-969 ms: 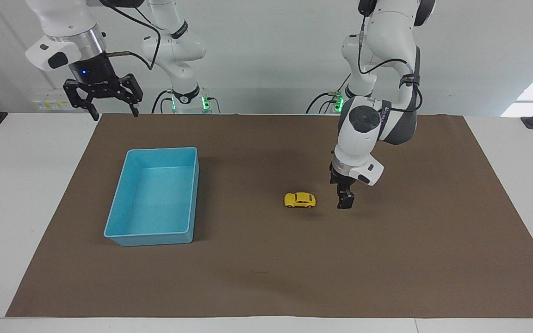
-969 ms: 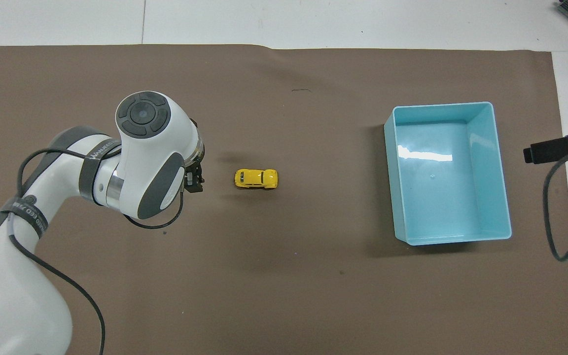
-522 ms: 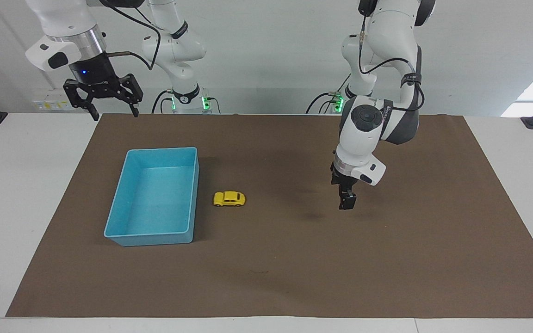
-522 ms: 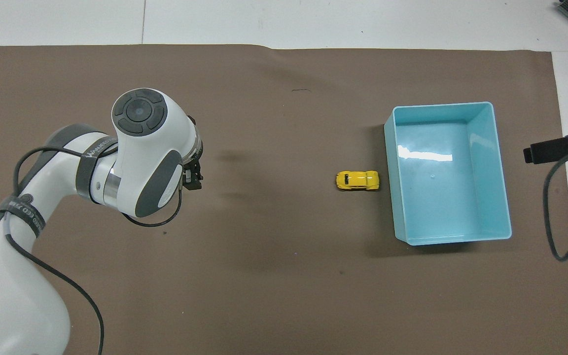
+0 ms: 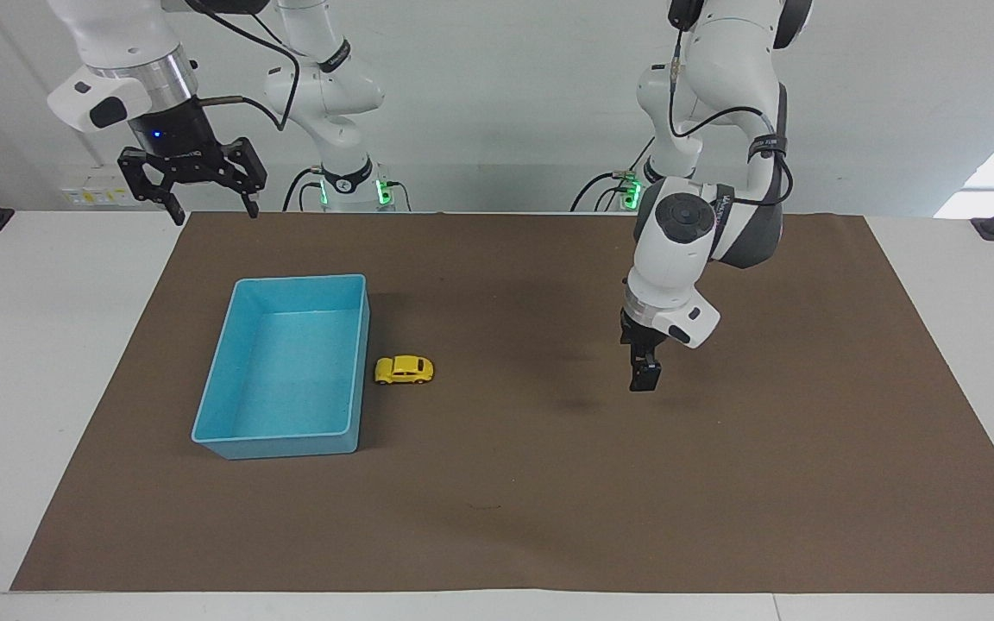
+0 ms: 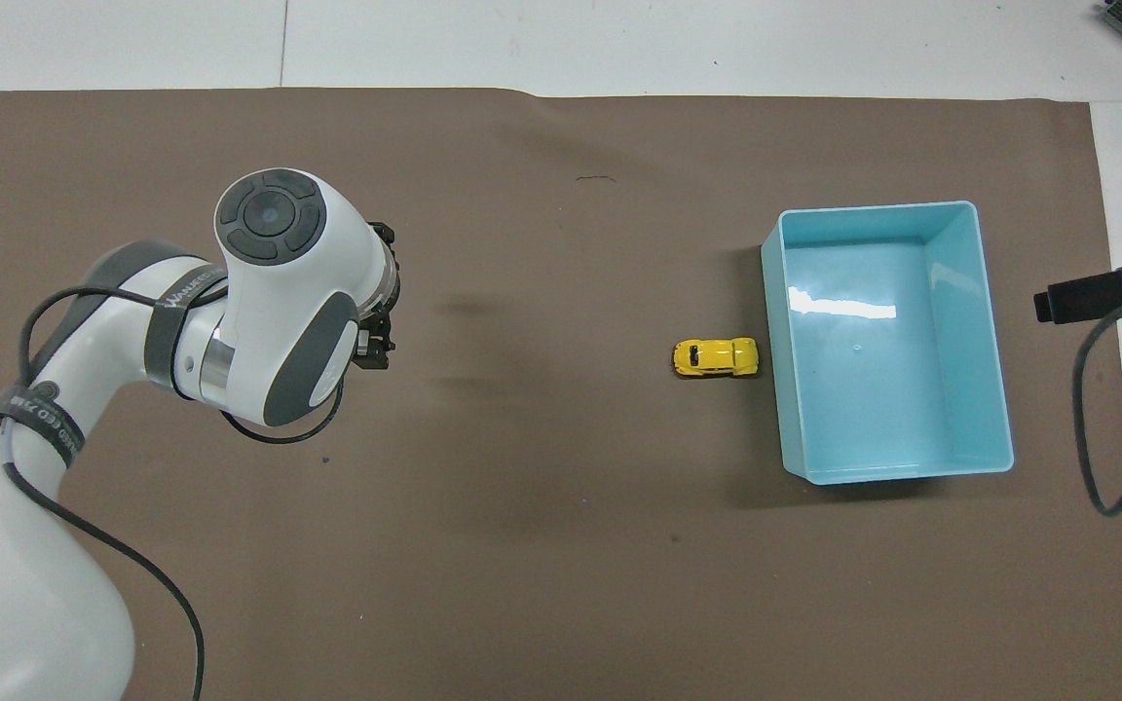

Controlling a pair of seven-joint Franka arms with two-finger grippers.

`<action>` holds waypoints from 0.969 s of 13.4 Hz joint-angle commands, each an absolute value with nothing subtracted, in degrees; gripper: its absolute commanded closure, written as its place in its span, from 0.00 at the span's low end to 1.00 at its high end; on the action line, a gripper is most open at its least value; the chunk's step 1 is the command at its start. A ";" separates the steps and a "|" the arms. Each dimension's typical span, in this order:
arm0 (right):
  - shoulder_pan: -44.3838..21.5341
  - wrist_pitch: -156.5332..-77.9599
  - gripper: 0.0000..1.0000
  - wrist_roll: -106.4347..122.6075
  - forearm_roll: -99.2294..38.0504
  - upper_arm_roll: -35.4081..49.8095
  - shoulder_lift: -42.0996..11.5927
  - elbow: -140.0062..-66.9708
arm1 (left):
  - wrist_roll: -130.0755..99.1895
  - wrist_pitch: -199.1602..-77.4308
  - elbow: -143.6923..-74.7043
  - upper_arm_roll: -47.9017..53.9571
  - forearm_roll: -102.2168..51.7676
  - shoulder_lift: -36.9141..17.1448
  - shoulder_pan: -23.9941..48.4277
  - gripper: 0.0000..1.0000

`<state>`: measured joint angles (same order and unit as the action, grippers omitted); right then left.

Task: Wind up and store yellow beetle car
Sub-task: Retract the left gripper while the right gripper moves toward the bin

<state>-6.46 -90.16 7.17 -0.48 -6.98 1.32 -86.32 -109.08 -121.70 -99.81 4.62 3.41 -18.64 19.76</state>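
The yellow beetle car (image 5: 405, 370) (image 6: 715, 357) stands on the brown mat right beside the blue bin (image 5: 277, 446) (image 6: 902, 474), its nose at the bin's side wall on the left arm's side. Whether they touch I cannot tell. My left gripper (image 5: 645, 375) (image 6: 373, 350) hangs low over the mat, well away from the car toward the left arm's end, pointing down, open and holding nothing. My right gripper (image 5: 214, 211) waits open, raised over the mat's edge near the right arm's base, clear of the bin.
The brown mat (image 5: 497, 517) covers most of the white table. The blue bin holds nothing. A black cable loops from the right arm (image 6: 1106, 292) beside the bin.
The car has rolled across the mat from beside my left gripper to the blue bin's wall. The bin shifted very slightly. My left gripper stays in place, drawn up a little.
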 commanded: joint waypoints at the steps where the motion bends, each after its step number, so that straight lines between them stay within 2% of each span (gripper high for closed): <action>1: -6.33 -89.56 0.00 6.15 0.00 -6.94 1.76 -86.31 | -102.59 -120.32 -98.00 4.83 4.48 -18.02 18.98 0.00; 6: -6.24 -90.44 0.00 6.41 -0.09 -6.86 1.67 -86.31 | -90.47 -118.57 -97.65 4.66 4.48 -15.30 18.90 0.00; 13: -6.94 -88.77 0.00 8.08 -0.09 -6.15 2.37 -86.49 | -62.54 -110.40 -98.35 4.75 2.99 -8.71 16.00 0.00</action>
